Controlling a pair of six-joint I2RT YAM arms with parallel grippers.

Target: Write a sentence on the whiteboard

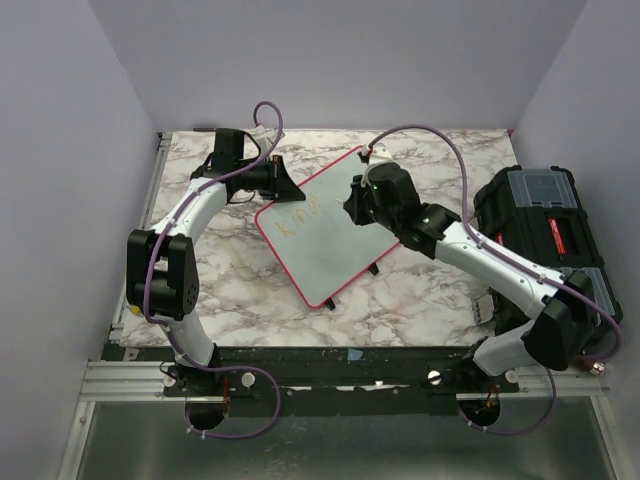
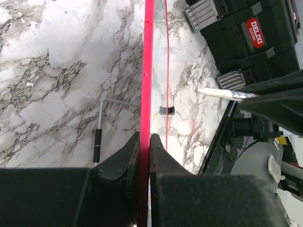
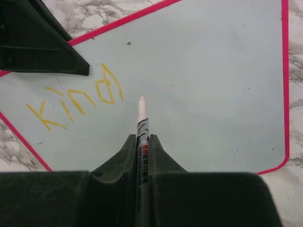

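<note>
The whiteboard, white with a pinkish-red frame, lies slanted at the table's middle. The yellow word "kind" is written near its far-left corner and also shows in the top view. My left gripper is shut on the board's red edge, at the far-left corner in the top view. My right gripper is shut on a white marker. The marker's tip points at the board just right of the "d". I cannot tell whether the tip touches. My right gripper is over the board's far part.
A black toolbox stands at the table's right edge and shows in the left wrist view. A wire leg with a black tip sticks out under the board. Lilac walls close in the table on three sides.
</note>
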